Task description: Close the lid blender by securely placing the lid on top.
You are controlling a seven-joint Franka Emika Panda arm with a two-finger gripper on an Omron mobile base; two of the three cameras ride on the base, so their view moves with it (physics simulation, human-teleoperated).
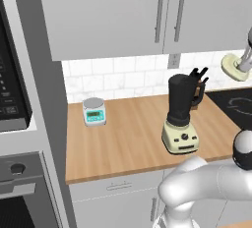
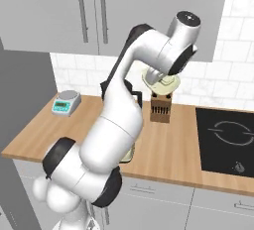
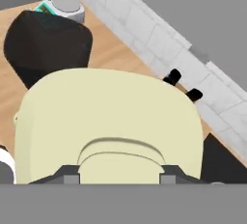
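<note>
Both base views look forward and down at the counter (image 1: 128, 138) from left and right, sharing the scale (image 1: 94, 111), while the hand view looks closely downward

The robot's glossy white arm (image 2: 111, 130) is built of rounded, swollen segments, smooth as moulded plastic, with no cables or screws on its shell. Dark, near-black bands (image 2: 106, 194) ring the joints, and a black cap (image 2: 188, 18) with a small pale centre closes the upper joint, at about one o'clock of the right base view. The two small dark grey finger tips (image 3: 65, 174) look blocky, though the hand view crops them.
</note>
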